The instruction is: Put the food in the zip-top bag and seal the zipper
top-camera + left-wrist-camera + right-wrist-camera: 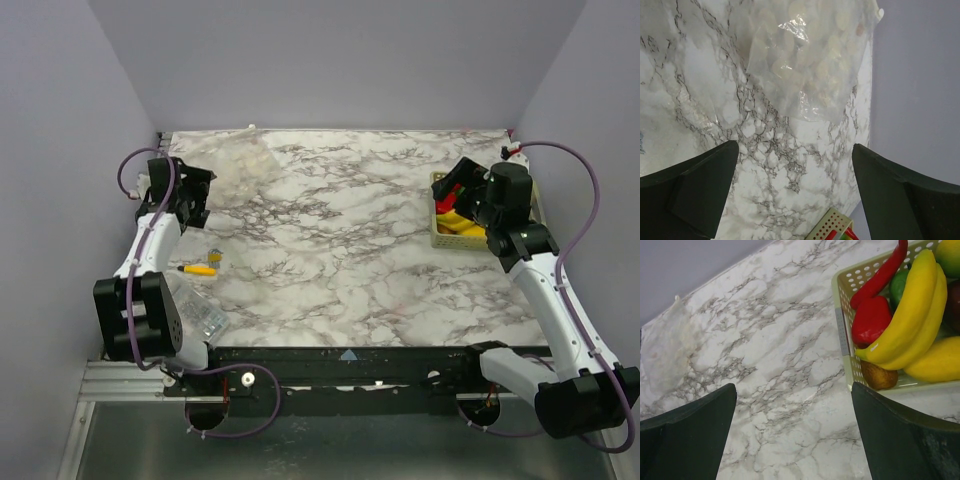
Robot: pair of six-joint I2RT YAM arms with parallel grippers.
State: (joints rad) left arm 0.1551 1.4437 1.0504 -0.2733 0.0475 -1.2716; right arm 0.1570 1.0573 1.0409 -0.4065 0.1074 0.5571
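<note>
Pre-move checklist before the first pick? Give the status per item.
1. right gripper open, nothing between the fingers: ok.
2. left gripper open, nothing between the fingers: ok.
3. Food within view of the right wrist: ok. The banana and red pepper lie on top in the basket, just ahead of the fingers.
4. zip-top bag lying on the table ahead of the left gripper: ok.
5. Bag mouth open for loading: cannot tell. The zipper is not discernible in any view.
6. Bag held in place: not ok. Neither gripper touches it.
</note>
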